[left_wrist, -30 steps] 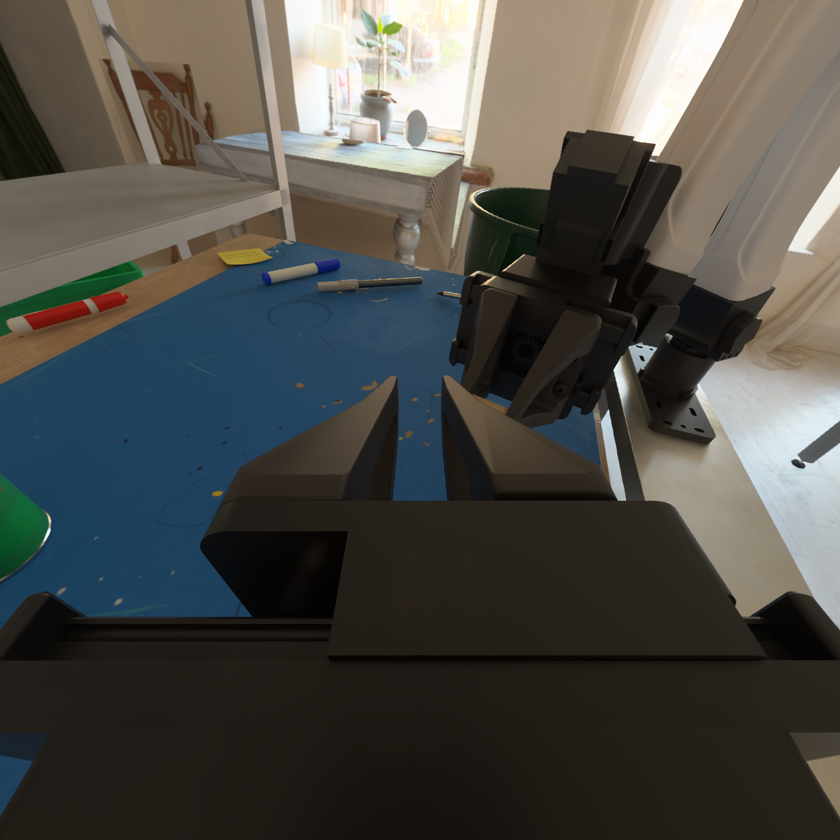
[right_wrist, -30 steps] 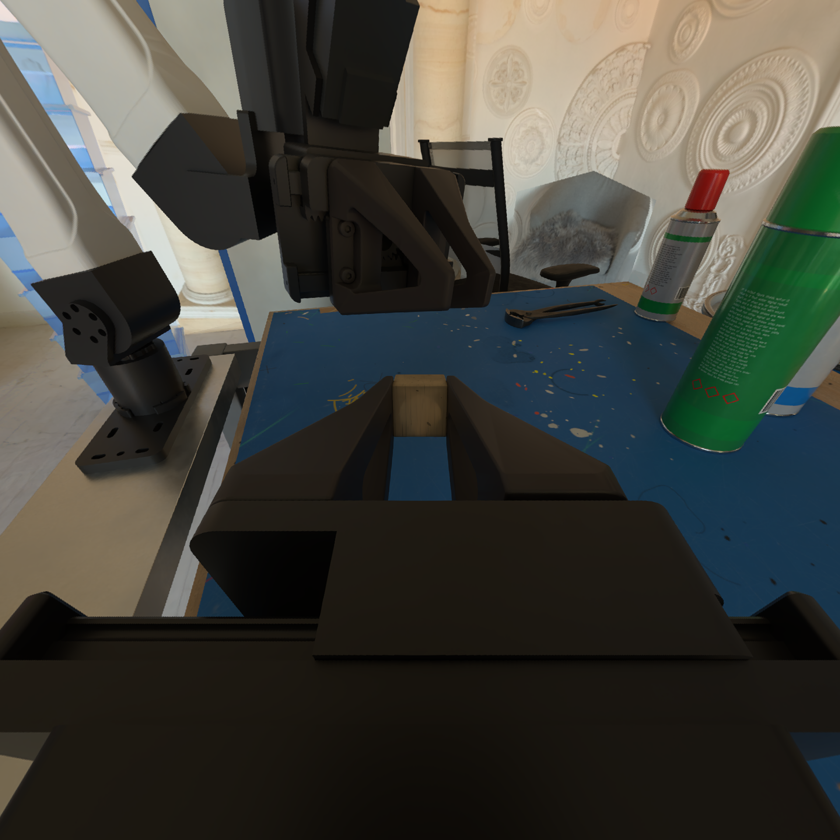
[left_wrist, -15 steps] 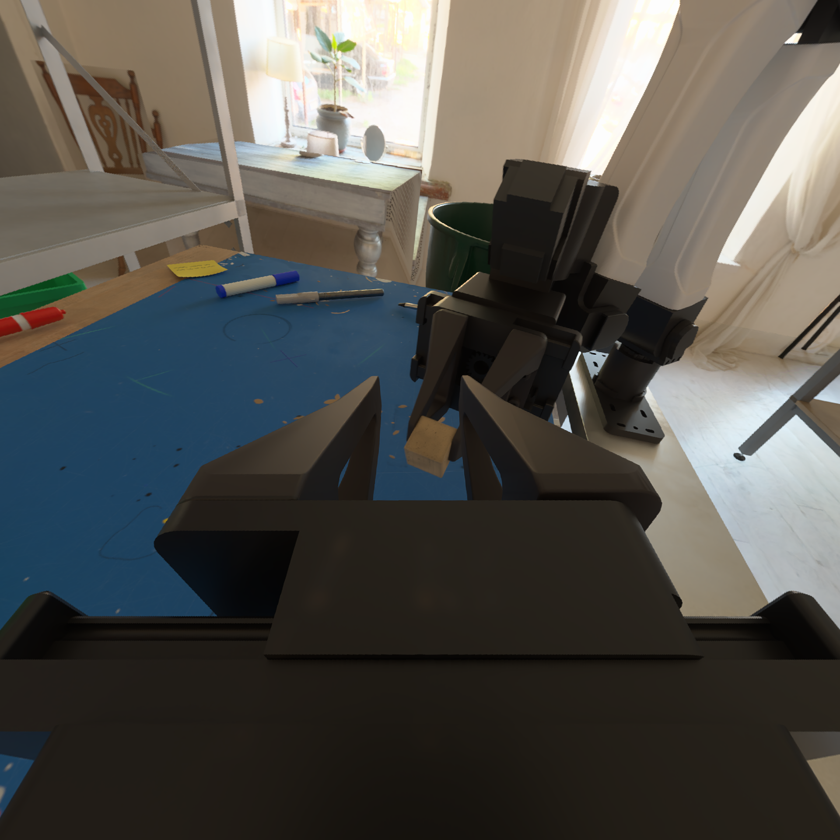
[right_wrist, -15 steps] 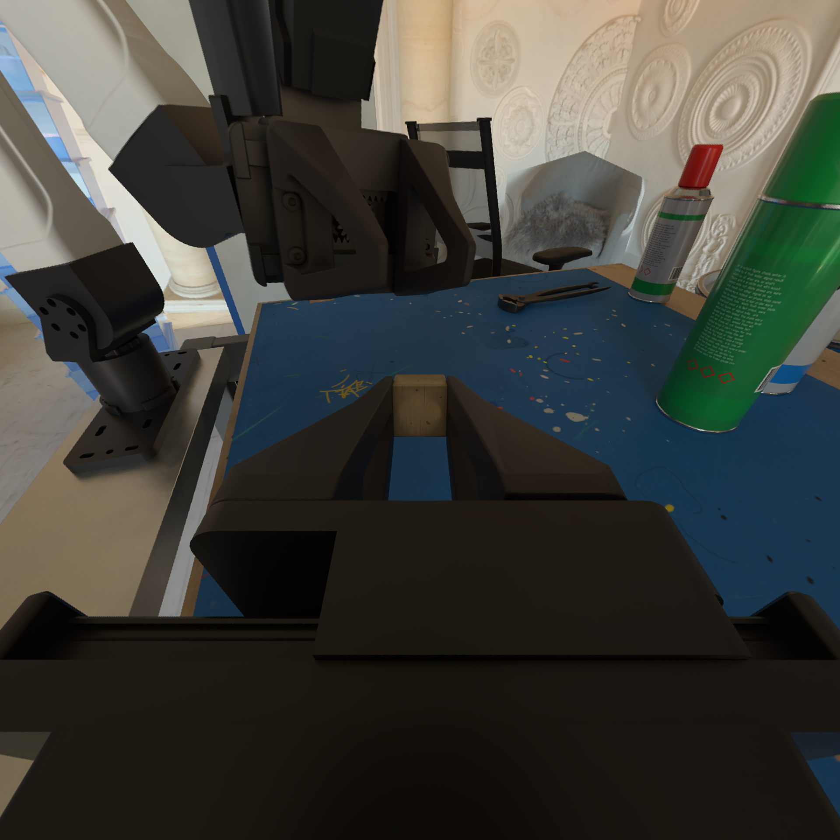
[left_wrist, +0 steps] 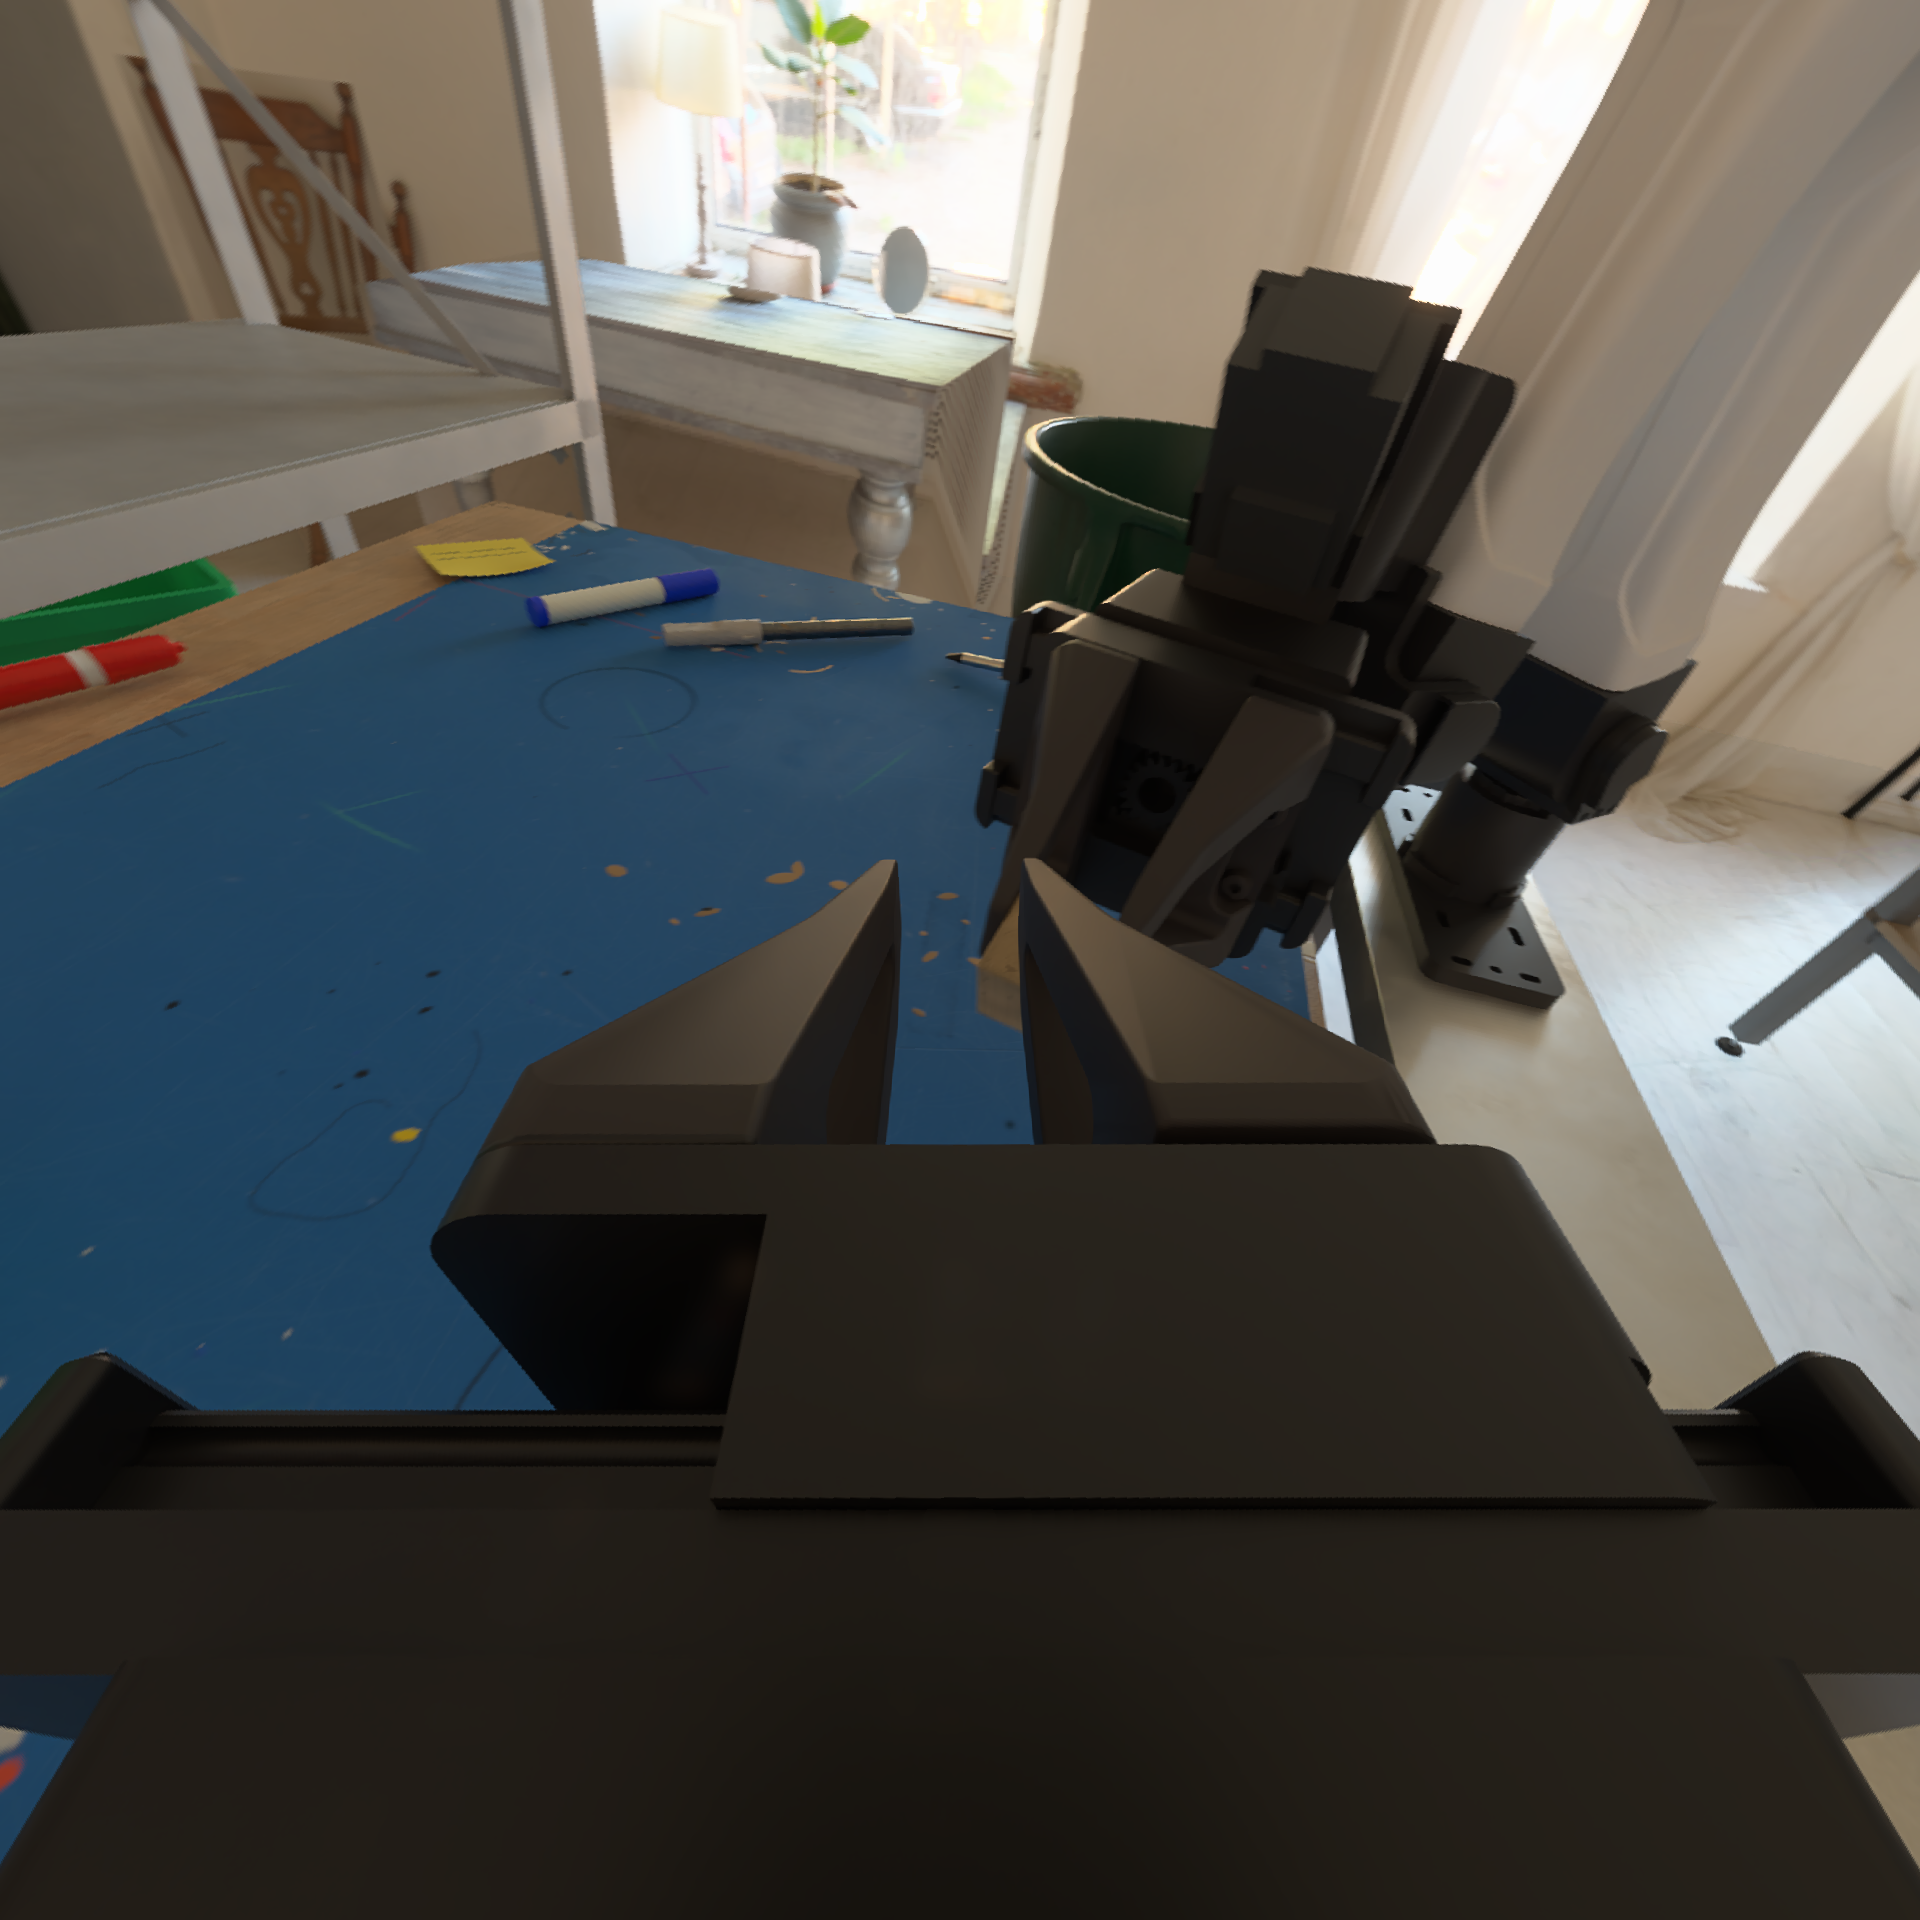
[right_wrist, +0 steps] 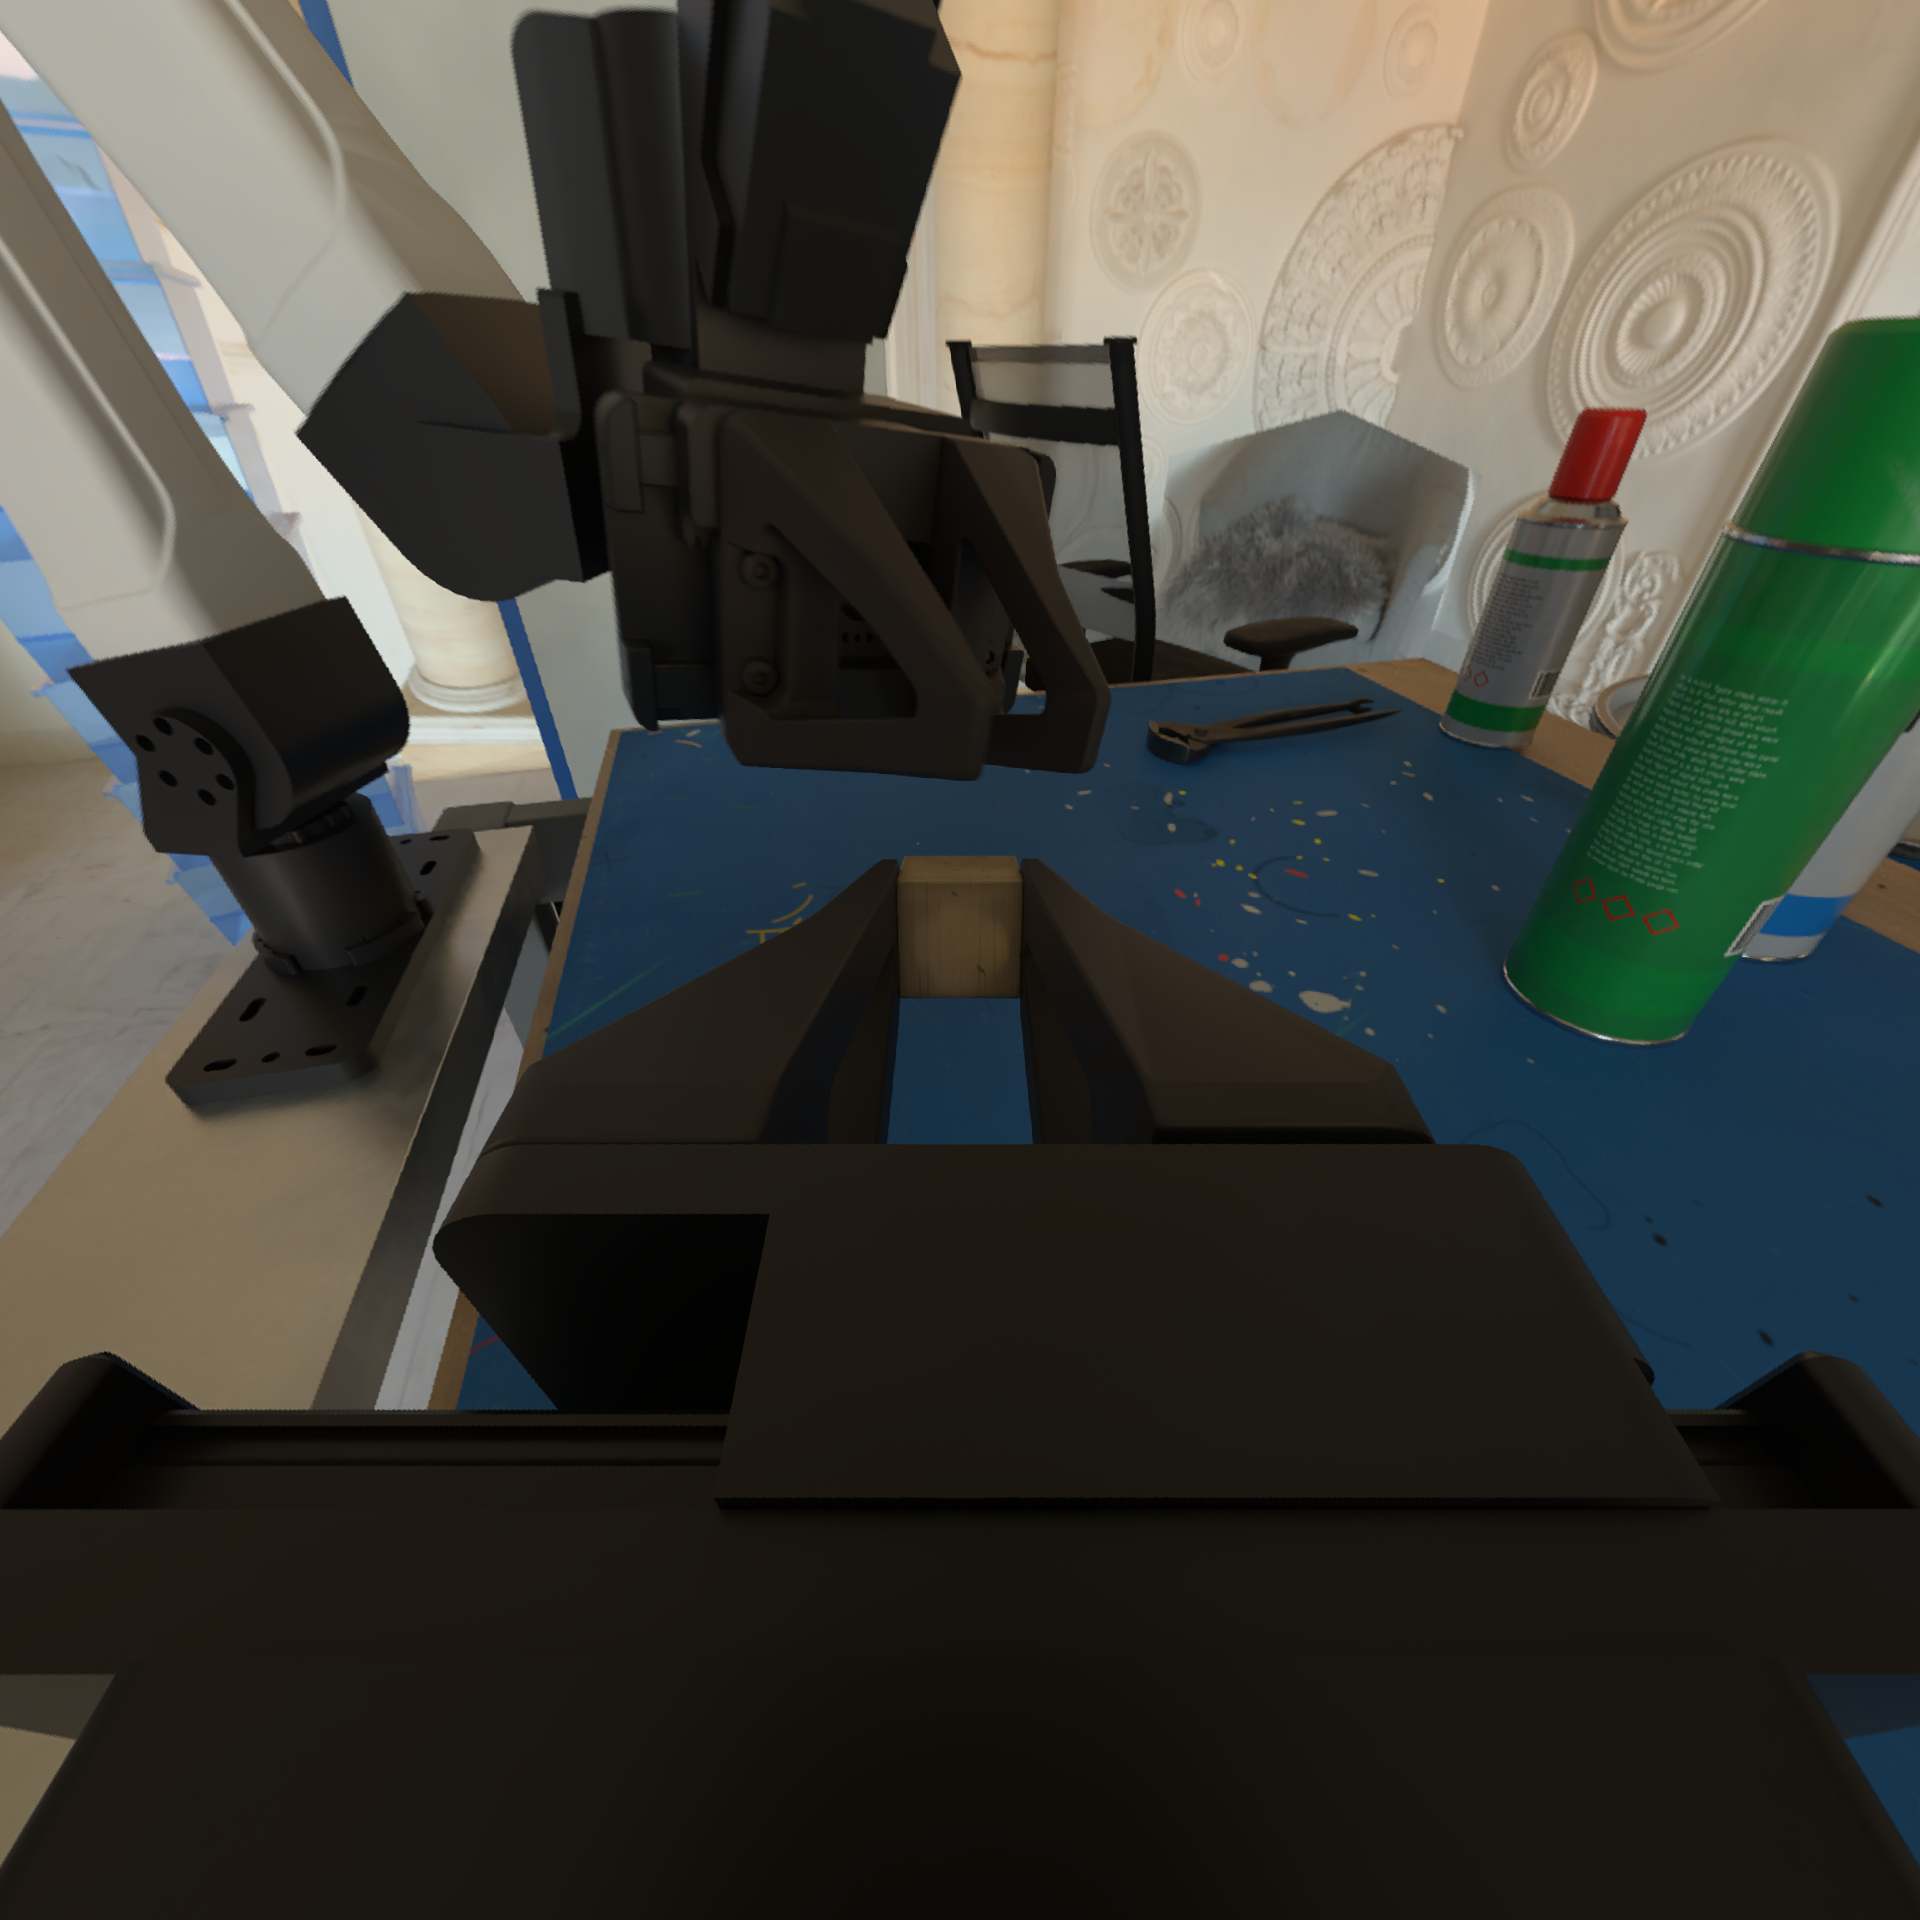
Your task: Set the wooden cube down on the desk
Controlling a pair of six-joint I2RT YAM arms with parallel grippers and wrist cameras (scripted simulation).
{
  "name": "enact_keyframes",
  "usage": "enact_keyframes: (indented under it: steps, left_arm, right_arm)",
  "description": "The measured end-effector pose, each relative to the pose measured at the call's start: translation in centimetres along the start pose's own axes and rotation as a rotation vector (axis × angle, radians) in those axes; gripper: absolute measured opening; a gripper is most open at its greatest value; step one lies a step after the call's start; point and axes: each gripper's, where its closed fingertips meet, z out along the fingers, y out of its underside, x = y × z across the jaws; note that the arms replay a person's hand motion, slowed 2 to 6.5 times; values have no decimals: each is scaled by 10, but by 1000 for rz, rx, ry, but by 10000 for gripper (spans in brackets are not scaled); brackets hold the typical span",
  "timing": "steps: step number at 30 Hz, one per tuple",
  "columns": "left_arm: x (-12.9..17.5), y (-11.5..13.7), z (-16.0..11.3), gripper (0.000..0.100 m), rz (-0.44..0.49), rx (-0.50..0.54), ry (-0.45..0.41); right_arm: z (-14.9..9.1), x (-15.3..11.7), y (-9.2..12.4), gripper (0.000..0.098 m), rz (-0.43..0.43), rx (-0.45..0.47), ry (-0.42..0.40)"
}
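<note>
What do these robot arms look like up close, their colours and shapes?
Each end effector, left and right, is matt black: two wedge-shaped fingers tapering to points on a broad flat body. The arm links are smooth off-white shells with black joints, on a black bolted base plate. No cables or markings show.

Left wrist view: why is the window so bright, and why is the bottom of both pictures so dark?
In the left wrist view, daylight washes out the window and white curtain. In both views, the black claw body fills the bottom in shade. In the right wrist view, the small wooden cube sits evenly lit between the right claw's fingers.
</note>
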Motion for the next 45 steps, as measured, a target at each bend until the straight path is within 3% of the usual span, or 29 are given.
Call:
enact_keyframes:
  steps: [5, 23, 32, 38, 45]
  left_arm:
    - [-11, -2, -6, 174, 2, 5, -48]
    - [12, -8, 3, 299, -11, 35, 51]
    - [10, -5, 5, 277, -33, 16, 20]
    - [-6, -9, -1, 164, -36, 21, -62]
    - [-8, -11, -6, 212, -53, 34, -50]
  right_arm:
    - [-4, -1, -5, 190, 2, 41, -19]
    - [-3, 6, 5, 190, 13, -12, 33]
    - [-1, 4, 2, 190, -1, -3, 35]
    - [-4, 3, -6, 190, 5, 47, 11]
    - [-6, 5, -7, 190, 1, 48, 20]
